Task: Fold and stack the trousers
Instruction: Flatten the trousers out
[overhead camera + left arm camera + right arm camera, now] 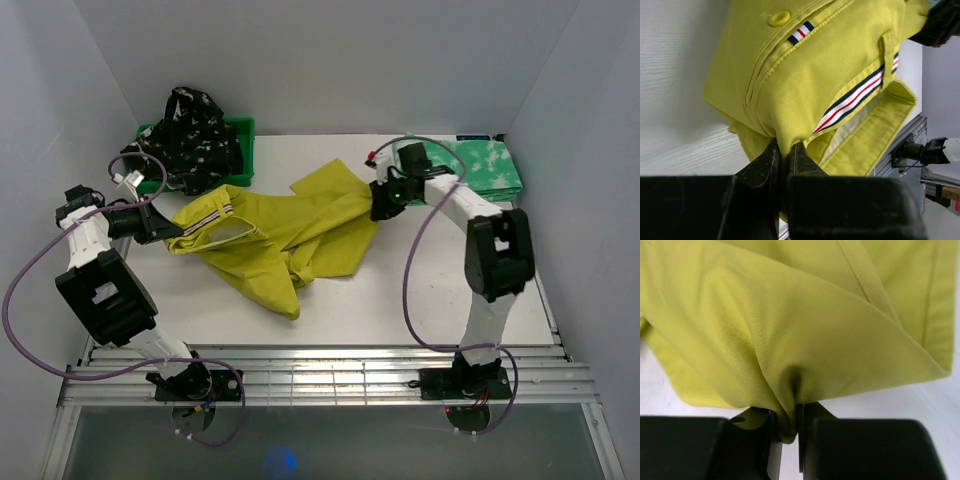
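We look down on a white table [430,300] closed in by plain white walls: a back wall [330,60] beyond it, a side wall [40,120] to its left, and another side wall [590,150] to its right. Silver metal rails [330,378] run along the table's near edge. Below them lies a dull grey-green surface [400,450] with a small blue glint [283,460]. The light is soft and even.
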`<state>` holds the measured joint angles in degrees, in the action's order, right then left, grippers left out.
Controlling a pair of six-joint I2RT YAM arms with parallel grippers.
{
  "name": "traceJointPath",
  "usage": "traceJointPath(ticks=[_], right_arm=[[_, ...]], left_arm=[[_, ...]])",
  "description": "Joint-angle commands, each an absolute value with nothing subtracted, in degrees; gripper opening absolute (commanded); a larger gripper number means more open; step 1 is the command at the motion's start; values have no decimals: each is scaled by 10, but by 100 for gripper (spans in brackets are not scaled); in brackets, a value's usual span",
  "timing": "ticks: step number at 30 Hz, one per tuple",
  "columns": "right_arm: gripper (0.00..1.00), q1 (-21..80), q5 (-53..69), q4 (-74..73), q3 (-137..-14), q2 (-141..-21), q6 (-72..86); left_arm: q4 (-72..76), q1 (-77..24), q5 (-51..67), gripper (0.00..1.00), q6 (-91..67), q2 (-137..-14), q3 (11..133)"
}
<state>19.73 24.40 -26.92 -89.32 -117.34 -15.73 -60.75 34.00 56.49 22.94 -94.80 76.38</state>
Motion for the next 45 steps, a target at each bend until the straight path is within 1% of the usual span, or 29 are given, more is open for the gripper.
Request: traceJointPath(ticks=[1,3,4,6,7,8,9,11,12,14,15,17,19,20,21,23,26,27,30,31,32,35,36,37,38,41,43,45], right_arm=[[8,109,227,-273,-829,-962,-200],[8,82,223,-317,-798,-908,-229],[8,59,219,-336,-792,-861,-241],[8,43,204,-368,-774,-815,-264],[8,33,181,-387,-747,-773,-291],[8,31,170,-394,-729,-755,-307],[8,32,146,-399,-710,-739,-320],[8,32,127,-400,-657,-717,-340],[8,32,121,-400,-647,-720,-341],[8,32,100,-393,-638,-752,-330],[8,32,97,-391,-642,-770,-325],[8,33,84,-380,-670,-817,-313],[8,33,88,-367,-695,-842,-294],[8,34,89,-354,-718,-863,-290],[8,37,89,-352,-732,-874,-287],[8,47,85,-357,-757,-902,-287],[8,56,73,-372,-791,-928,-294],[8,58,67,-373,-794,-932,-297],[8,60,32,-382,-795,-936,-312],[8,59,9,-388,-793,-937,-317],[8,59,2,-390,-791,-934,-329],[8,59,-40,-397,-779,-923,-350],[8,59,-41,-397,-776,-920,-351],[8,58,-45,-397,-773,-917,-352],[8,59,-46,-403,-772,-918,-351],[8,60,-51,-424,-773,-925,-345],[8,59,-52,-425,-770,-925,-339],[8,60,-47,-426,-763,-923,-335]], left_arm=[[-607,341,629,0,286,-909,778],[-599,341,656,0,291,-911,773],[-593,341,662,0,295,-911,768],[-564,341,668,0,298,-915,752],[-549,341,666,0,295,-920,745],[-530,341,660,0,278,-925,738],[-485,341,651,0,266,-932,723],[-446,341,623,0,247,-962,715],[-411,341,607,0,227,-975,711],[-389,341,556,1,202,-1006,719],[-393,341,548,7,201,-1039,727],[-405,341,542,17,209,-1064,744],[-408,341,542,21,221,-1071,740],[-400,341,537,26,221,-1068,737],[-397,341,532,29,221,-1064,735],[-393,342,519,33,215,-1048,738],[-398,352,519,41,218,-1012,751],[-397,360,522,57,217,-1000,754],[-413,370,526,65,217,-965,776],[-428,370,523,81,229,-961,783],[-440,370,520,82,244,-952,788],[-525,368,525,84,295,-943,800],[-577,360,523,84,337,-933,793],[-594,351,513,88,351,-926,782],[-605,341,478,88,356,-918,768],[-622,305,421,88,353,-884,702],[-621,291,417,88,329,-871,658],[-617,288,445,89,309,-867,639]])
